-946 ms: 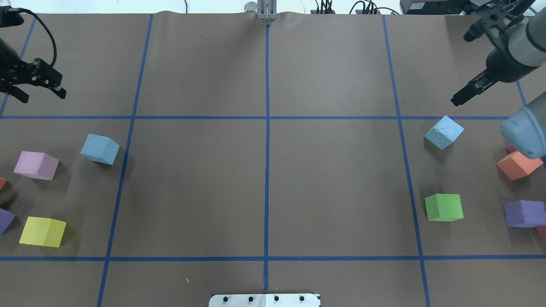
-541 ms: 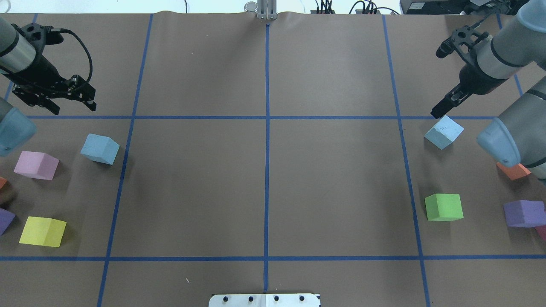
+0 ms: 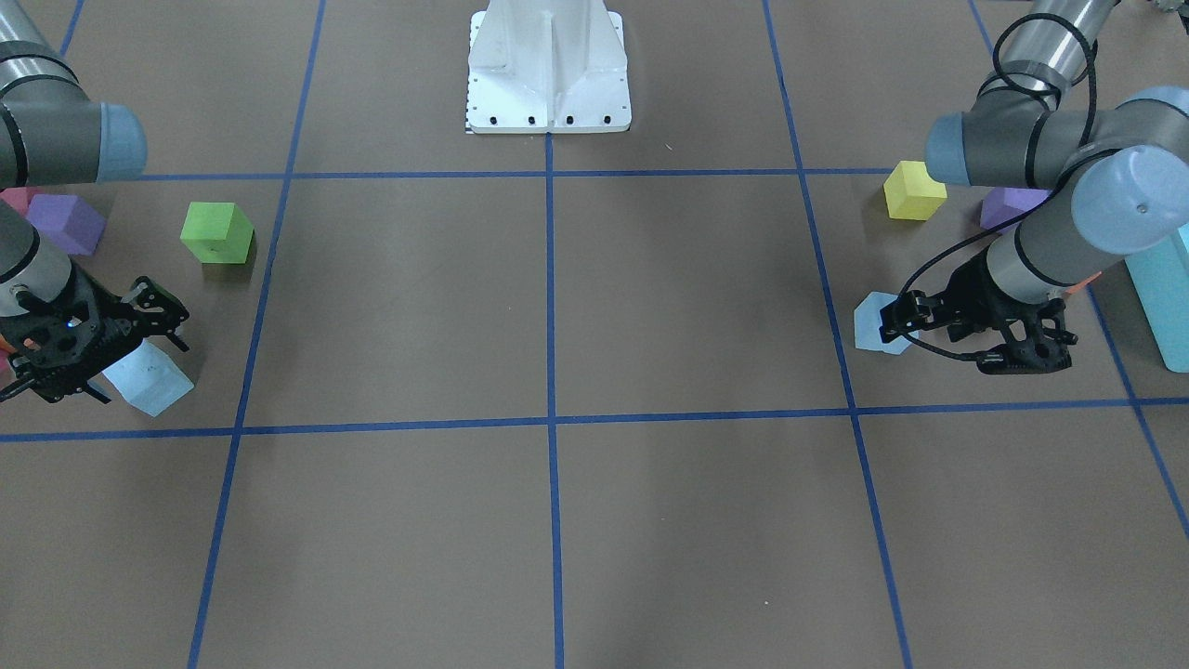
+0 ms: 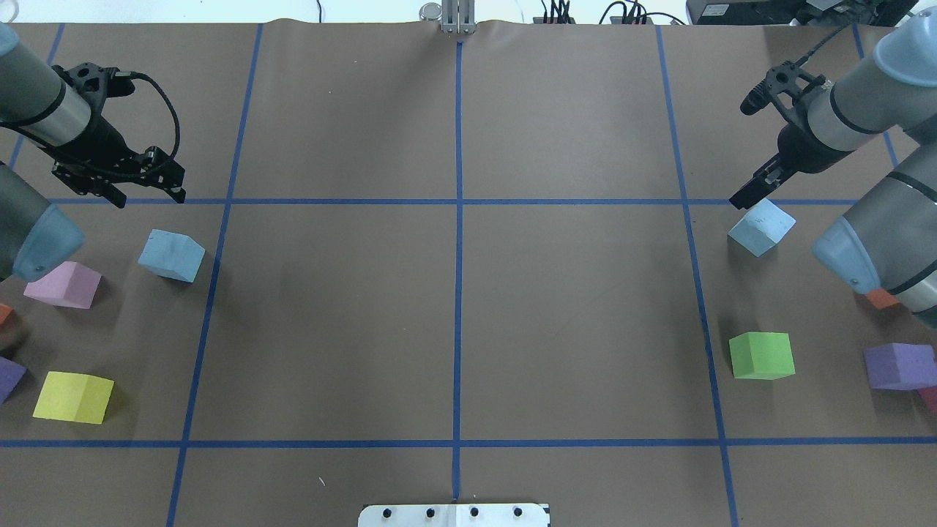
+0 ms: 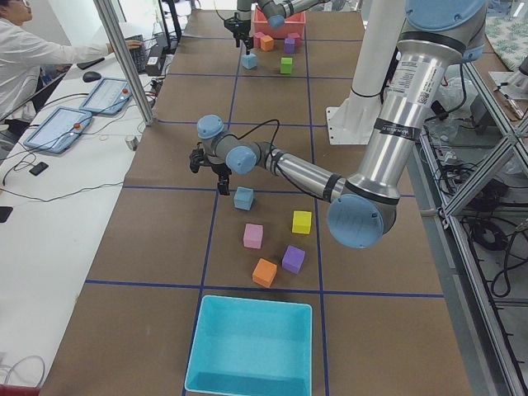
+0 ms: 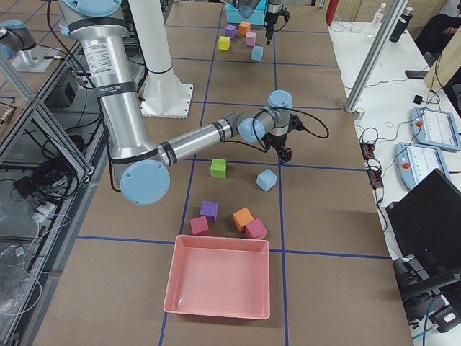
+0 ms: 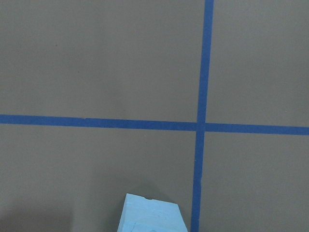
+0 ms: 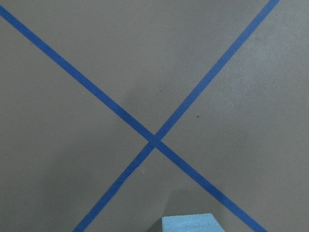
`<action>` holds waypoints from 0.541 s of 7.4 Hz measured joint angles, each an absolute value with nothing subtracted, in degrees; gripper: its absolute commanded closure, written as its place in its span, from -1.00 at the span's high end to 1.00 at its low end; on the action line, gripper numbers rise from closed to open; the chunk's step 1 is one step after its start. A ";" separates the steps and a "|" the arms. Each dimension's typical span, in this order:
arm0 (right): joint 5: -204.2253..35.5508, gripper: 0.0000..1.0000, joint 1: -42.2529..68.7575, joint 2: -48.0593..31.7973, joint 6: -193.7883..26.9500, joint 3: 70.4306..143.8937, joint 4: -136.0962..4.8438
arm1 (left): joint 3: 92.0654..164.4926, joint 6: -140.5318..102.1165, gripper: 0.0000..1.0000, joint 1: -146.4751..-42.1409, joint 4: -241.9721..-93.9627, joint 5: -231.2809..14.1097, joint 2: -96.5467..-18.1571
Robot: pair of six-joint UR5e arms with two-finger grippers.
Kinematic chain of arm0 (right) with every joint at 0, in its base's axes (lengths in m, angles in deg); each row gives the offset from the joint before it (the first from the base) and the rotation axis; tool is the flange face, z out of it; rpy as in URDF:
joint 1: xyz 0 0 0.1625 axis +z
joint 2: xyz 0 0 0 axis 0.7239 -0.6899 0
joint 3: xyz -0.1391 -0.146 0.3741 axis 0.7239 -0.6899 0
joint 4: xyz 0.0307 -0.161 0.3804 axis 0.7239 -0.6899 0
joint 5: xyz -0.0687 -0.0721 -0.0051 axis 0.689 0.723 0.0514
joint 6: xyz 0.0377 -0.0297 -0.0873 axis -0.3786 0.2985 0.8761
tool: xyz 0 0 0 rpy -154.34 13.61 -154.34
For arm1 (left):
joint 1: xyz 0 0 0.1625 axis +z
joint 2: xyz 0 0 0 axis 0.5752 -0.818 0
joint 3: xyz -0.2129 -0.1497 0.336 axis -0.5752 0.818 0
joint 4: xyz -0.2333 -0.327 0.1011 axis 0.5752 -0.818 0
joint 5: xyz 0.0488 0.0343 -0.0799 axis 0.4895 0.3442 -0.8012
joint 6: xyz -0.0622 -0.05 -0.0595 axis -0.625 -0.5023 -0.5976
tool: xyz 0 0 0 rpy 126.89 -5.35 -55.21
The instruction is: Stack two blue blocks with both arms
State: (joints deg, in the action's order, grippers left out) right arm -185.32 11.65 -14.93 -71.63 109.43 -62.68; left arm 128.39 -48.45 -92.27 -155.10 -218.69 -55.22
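Note:
Two pale blue blocks lie on the brown table. One blue block (image 4: 171, 255) is at the left, the other blue block (image 4: 761, 227) at the right. My left gripper (image 4: 148, 196) hangs open and empty just beyond the left block, above the table. My right gripper (image 4: 743, 197) is open and empty, its fingertips just beyond the right block's far corner. Each wrist view shows only the top edge of its block at the bottom of the frame: the left block (image 7: 152, 215) and the right block (image 8: 188, 223). The fingers do not show in the wrist views.
Near the left block are a pink cube (image 4: 62, 284), a yellow cube (image 4: 73, 397) and a purple cube (image 4: 9, 375). Near the right block are a green cube (image 4: 761, 355), a purple cube (image 4: 899, 366) and an orange cube (image 4: 882, 298). A turquoise bin (image 5: 252, 346) and a pink bin (image 6: 220, 285) stand at the table's ends.
Both arms have swung inward. The left gripper has moved right toward its blue block; the right gripper has moved left and nearer, close to its block's far corner.

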 measured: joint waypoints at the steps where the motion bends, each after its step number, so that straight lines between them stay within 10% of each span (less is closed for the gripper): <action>1: -185.33 0.99 11.63 -15.17 -71.64 108.87 -61.74 | 127.78 -48.39 0.97 -91.44 -156.72 -217.62 -55.14; 4: -185.20 0.98 11.63 -16.53 -71.11 108.66 -61.06 | 127.58 -48.24 0.96 -90.33 -158.23 -216.74 -55.08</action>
